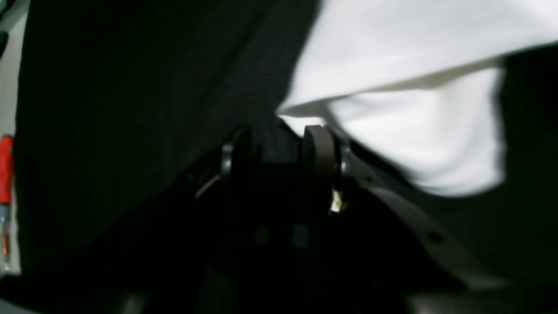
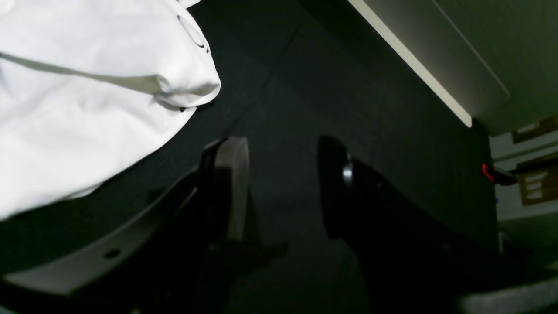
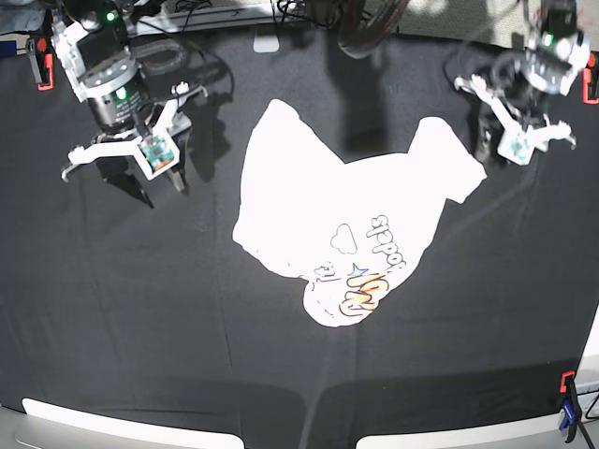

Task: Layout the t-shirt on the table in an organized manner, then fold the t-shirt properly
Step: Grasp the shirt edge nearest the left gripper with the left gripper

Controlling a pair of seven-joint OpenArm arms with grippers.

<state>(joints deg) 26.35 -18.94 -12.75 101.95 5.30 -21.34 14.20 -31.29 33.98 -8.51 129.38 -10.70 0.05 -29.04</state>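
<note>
The white t-shirt [image 3: 318, 187] lies crumpled in the middle of the black table [image 3: 140, 309], with part of its colourful print [image 3: 365, 276] showing near the front edge of the heap. My left gripper [image 3: 489, 140] is at the shirt's right sleeve. In the left wrist view its jaws [image 1: 279, 146] stand apart, well above the table, with the shirt's edge [image 1: 392, 78] just past the fingertips. My right gripper [image 3: 157, 185] hovers left of the shirt, apart from it. In the right wrist view it [image 2: 283, 183] is open and empty, with the shirt [image 2: 87, 109] at the upper left.
Red clamps sit at the table edges at far left [image 3: 39, 58] and far right [image 3: 590, 86]. A red and blue clamp [image 3: 566, 412] is at the front right. A red clamp shows in the left wrist view [image 1: 5, 174] and another in the right wrist view [image 2: 488, 172].
</note>
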